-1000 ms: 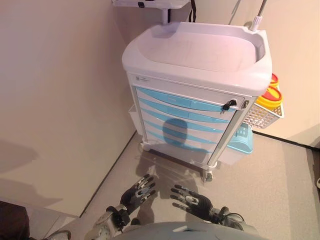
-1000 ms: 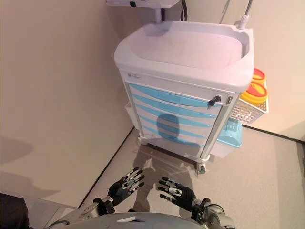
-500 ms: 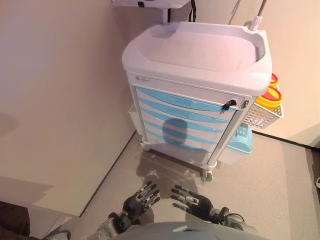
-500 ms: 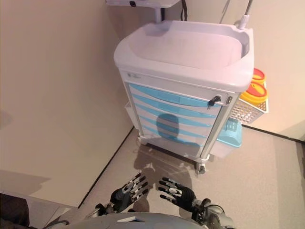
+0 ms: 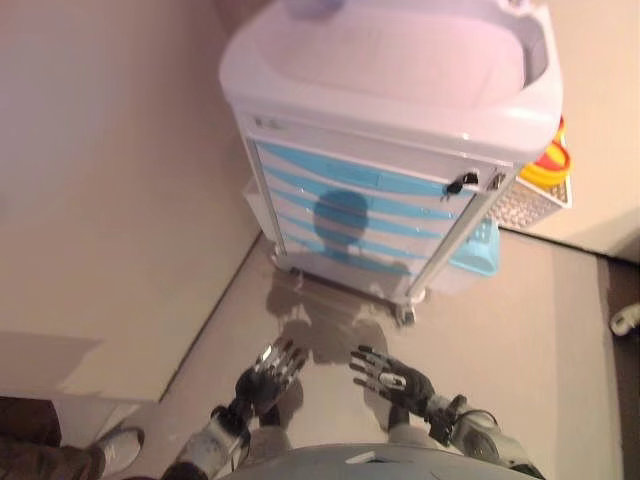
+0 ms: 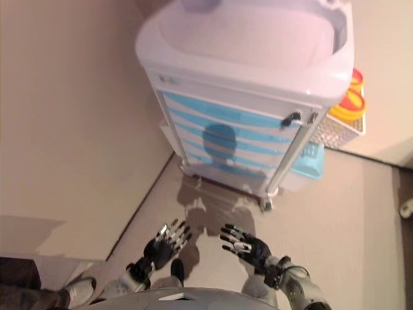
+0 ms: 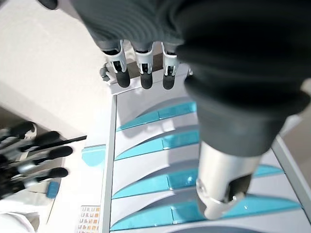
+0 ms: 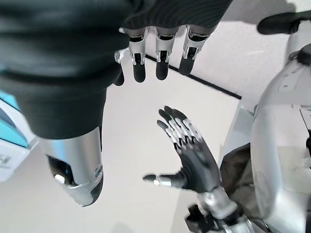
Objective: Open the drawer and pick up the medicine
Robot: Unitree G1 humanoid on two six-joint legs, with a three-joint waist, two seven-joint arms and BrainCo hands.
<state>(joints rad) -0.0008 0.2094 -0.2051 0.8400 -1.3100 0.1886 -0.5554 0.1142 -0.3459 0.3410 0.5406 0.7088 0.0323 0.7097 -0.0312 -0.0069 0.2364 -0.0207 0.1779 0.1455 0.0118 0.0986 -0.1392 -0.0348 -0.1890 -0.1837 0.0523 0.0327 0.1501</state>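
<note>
Both my left hand [image 5: 265,372] and right hand [image 5: 392,376] hang spread, empty, well short of the cart [image 5: 400,60]; I should hook the top drawer [image 5: 350,182] squarely.

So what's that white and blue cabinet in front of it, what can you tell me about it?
It's a wheeled cart, seemingly plastic: a white body with a raised-rim tray top and a stack of light blue drawers, all shut. A small dark lock knob sits at the upper corner. A white mesh basket holding yellow and red containers hangs on its side. It stands beside the wall; neither hand touches it.
</note>
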